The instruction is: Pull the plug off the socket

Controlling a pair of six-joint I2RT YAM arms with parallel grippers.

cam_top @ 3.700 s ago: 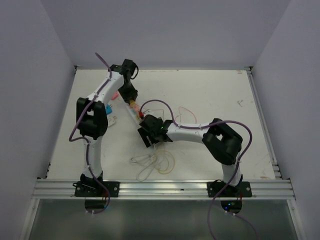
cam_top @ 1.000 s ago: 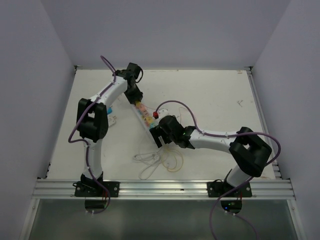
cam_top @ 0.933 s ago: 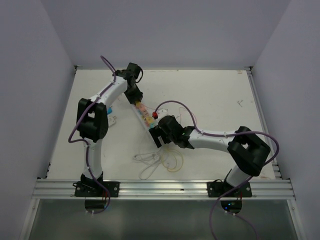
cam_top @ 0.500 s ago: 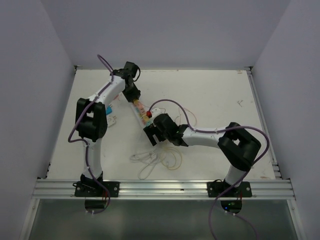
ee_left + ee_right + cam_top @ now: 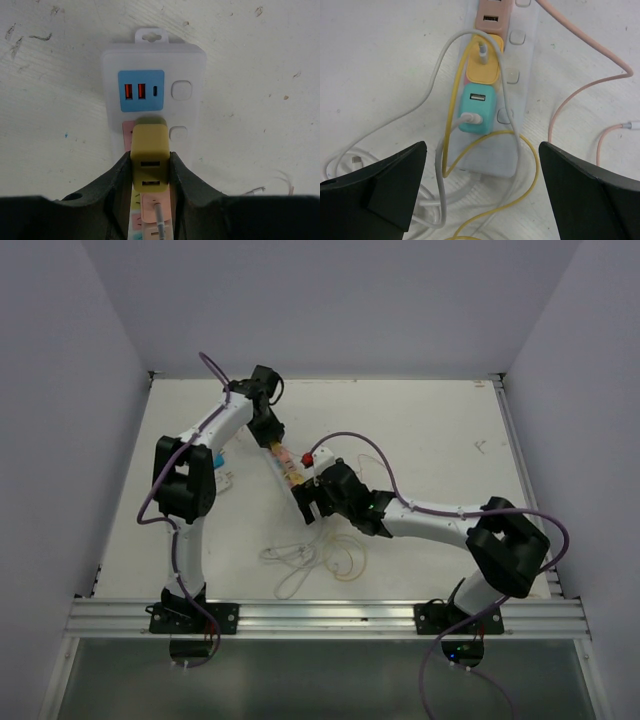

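Left tool (image 5: 150,172): clamped on olive-yellow plug (image 5: 149,142), standing on socket (image 5: 192,65) directly beneath, on desk (image 5: 250,75). Right tool (image 5: 482,160): fully spread, empty, above socket's other end. Any lettering too small to read.

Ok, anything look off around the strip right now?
Nothing looks broken, but the near end of the socket is messy. A yellow cable and white cables loop loosely across it and around the teal plug, piling on the table beside it. They could snag during a pull.
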